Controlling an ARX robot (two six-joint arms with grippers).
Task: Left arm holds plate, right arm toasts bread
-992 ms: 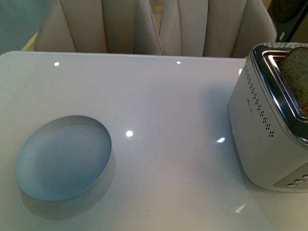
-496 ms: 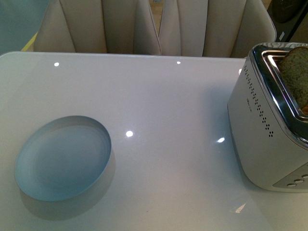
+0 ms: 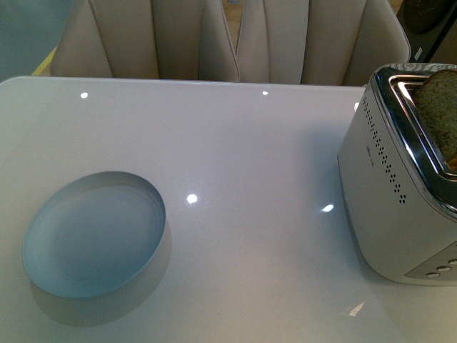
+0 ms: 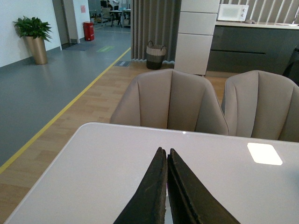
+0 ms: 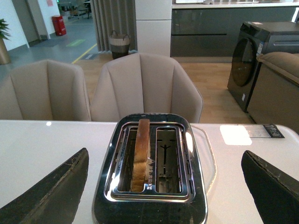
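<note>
A: Where was the plate [image 3: 93, 234]?

B: In the lower left of the front view, flat on the white table [image 3: 250, 157], with nothing on it and no arm near it in that picture.

A: And the bread [image 3: 439, 114]?

B: At the right edge of the front view, standing upright in a slot of the silver toaster [image 3: 396, 193], its top poking above the chrome rim. In the right wrist view the slice [image 5: 140, 154] sat in the left of the two slots in the picture; the slot beside it held nothing.

A: How were the fingers?

B: The left gripper [image 4: 166, 156] was clenched, its two black fingers pressed together with only a hairline seam between them and nothing held, over the table with beige chairs [image 4: 170, 100] beyond. The right gripper [image 5: 166, 175] was spread wide, one finger [image 5: 49, 193] in the lower left corner, the other in the lower right, with the toaster between them in the picture.
</note>
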